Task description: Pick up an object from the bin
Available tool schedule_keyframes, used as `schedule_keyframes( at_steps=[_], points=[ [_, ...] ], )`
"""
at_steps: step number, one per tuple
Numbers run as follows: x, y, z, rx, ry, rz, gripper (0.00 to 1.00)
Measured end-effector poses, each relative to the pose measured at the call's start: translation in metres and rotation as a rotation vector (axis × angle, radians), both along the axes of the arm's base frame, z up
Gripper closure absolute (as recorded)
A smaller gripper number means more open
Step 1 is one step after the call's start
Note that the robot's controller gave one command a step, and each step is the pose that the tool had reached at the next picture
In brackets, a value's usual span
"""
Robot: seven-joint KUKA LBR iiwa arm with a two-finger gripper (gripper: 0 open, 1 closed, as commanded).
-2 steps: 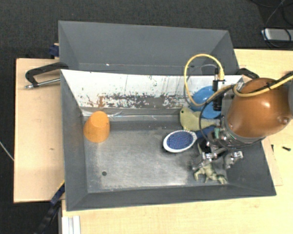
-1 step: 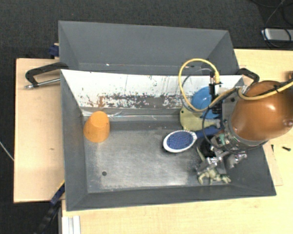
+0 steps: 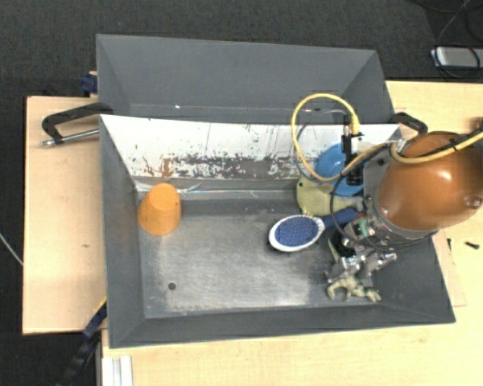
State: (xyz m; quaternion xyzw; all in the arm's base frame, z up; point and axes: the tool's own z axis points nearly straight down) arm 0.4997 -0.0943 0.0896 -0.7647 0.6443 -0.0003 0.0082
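The bin [image 3: 225, 276] is a grey metal container with sloping walls. It stands on a pale tabletop [image 3: 56, 215], which rests on a dark floor [image 3: 225, 6]. The back wall carries a band of rust-coloured specks. Most of the bin's base is bare metal.

Contents of the bin:
- An orange cup [image 3: 160, 208] stands at the back left, against the foot of the back wall and well apart from everything else.
- A blue-and-white oval brush [image 3: 295, 232] lies right of centre on the base.
- A round blue object [image 3: 332, 161] and a pale yellowish object [image 3: 315, 195] sit at the back right, just behind the brush. The arm partly covers both, so their kind cannot be determined.

The arm enters from the right. Its orange cover [image 3: 431, 187] hangs over the right side of the bin, and a yellow cable [image 3: 322, 103] loops up from the wrist in front of the back wall.

The gripper [image 3: 352, 288] is low in the near right corner, at or close to the base. The fingers [image 3: 336, 288] appear to be spread apart, though the view of them is cluttered. No object is seen between them. The brush is the nearest item. It lies just to the left of the gripper and further back, apart from it.
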Motion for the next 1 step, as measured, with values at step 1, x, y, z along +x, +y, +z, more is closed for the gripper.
schedule_keyframes(
  at_steps=[1],
  points=[
    [0.0149,-0.0142,0.1316,-0.014,0.0,0.253,1.0]
  ],
)
